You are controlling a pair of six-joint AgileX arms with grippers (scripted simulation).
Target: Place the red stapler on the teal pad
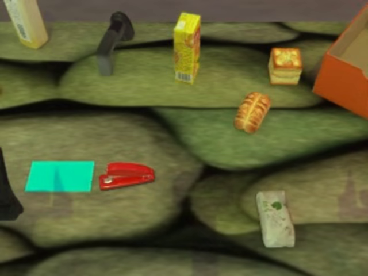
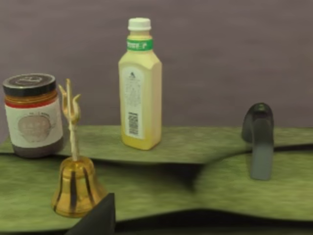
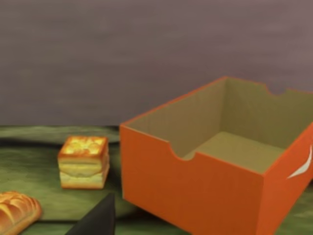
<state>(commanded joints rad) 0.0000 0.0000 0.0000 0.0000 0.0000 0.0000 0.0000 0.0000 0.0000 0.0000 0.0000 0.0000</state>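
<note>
The stapler (image 1: pixel 126 175) is seen lengthwise left-right, just off the pad's (image 1: pixel 60 176) right edge; left arm nearer; hand states cannot be told.

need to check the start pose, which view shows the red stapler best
The top view. The red stapler lies there in full, just right of the teal pad and not on it. Neither wrist view shows the stapler: the left one faces bottles and a bell, the right one an orange box.
</note>
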